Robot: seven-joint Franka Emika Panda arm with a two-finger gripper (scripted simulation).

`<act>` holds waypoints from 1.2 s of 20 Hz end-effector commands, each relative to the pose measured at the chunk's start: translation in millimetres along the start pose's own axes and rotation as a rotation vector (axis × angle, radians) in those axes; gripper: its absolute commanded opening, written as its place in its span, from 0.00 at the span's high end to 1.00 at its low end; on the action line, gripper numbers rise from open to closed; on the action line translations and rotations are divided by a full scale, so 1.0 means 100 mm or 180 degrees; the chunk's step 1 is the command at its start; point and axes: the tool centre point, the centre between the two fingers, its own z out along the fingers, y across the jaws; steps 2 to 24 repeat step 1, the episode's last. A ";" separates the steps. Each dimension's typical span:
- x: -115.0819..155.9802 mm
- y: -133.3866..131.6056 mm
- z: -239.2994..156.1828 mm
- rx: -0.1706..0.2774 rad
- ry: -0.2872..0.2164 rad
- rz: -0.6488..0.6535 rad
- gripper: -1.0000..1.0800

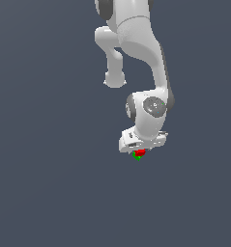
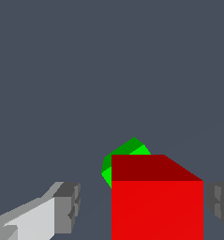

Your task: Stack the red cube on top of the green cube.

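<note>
In the exterior view the red cube (image 1: 141, 152) lies just under the white gripper (image 1: 140, 149), with the green cube (image 1: 137, 156) directly beneath it and peeking out at its lower edge. The wrist view shows the red cube (image 2: 155, 201) large between the two fingers of the gripper (image 2: 142, 206), and the green cube (image 2: 125, 154) partly hidden behind and below it. One grey fingertip (image 2: 69, 206) stands clearly apart from the red cube. The other fingertip (image 2: 219, 204) sits close beside it. The gripper is open.
A flat dark grey floor (image 1: 49, 183) spreads all around the cubes. The white arm (image 1: 146, 53) rises above the gripper toward the top of the exterior view.
</note>
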 end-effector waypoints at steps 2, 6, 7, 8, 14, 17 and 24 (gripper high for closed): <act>0.00 0.00 0.00 0.0000 0.0000 0.0000 0.04; 0.00 0.00 0.00 0.0000 0.0000 0.0000 0.04; 0.00 0.00 0.00 0.0000 0.0000 0.0000 0.04; 0.00 0.00 0.00 0.0000 0.0000 0.0000 0.04; 0.00 0.00 0.00 0.0000 0.0000 0.0000 0.04; 0.00 0.00 0.00 0.0000 0.0000 0.0000 0.04; 0.00 0.00 0.00 0.0000 0.0000 0.0000 0.04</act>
